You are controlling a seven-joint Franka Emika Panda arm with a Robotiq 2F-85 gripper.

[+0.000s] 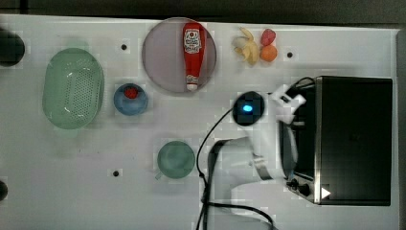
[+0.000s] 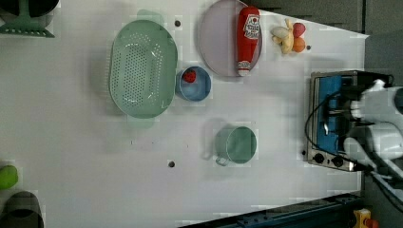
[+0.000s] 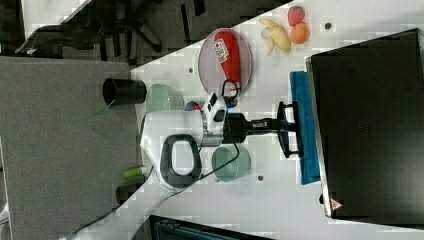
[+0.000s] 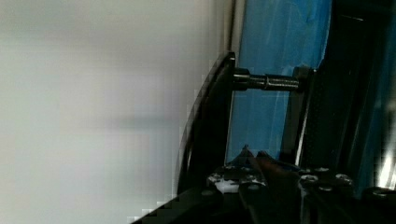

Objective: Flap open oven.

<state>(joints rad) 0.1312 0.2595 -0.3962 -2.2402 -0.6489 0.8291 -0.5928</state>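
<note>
The oven (image 1: 356, 139) stands at the top view's right, with a black top, a silver front frame and black knobs (image 1: 299, 186). Its blue glass door (image 3: 305, 130) is partly open, tilted out from the oven front. My gripper (image 3: 285, 127) reaches steeply down from the white arm (image 3: 172, 142) and is closed around the middle of the black bar handle (image 3: 284, 145). In the wrist view the handle (image 4: 205, 130), one of its posts (image 4: 266, 81) and the blue door (image 4: 275, 51) are close up, with my gripper (image 4: 252, 161) at the bar. In the left view my gripper (image 2: 349, 111) is at the door (image 2: 330, 90).
A ketchup bottle (image 1: 193, 52) lies on a grey plate (image 1: 160, 57). A green colander (image 1: 73, 88), a blue bowl (image 1: 130, 99) and a green cup (image 1: 176, 159) stand to the top view's left of the arm. Banana, strawberry and orange (image 1: 256, 45) lie near the table's back edge. A black cable (image 1: 210, 143) trails from the wrist.
</note>
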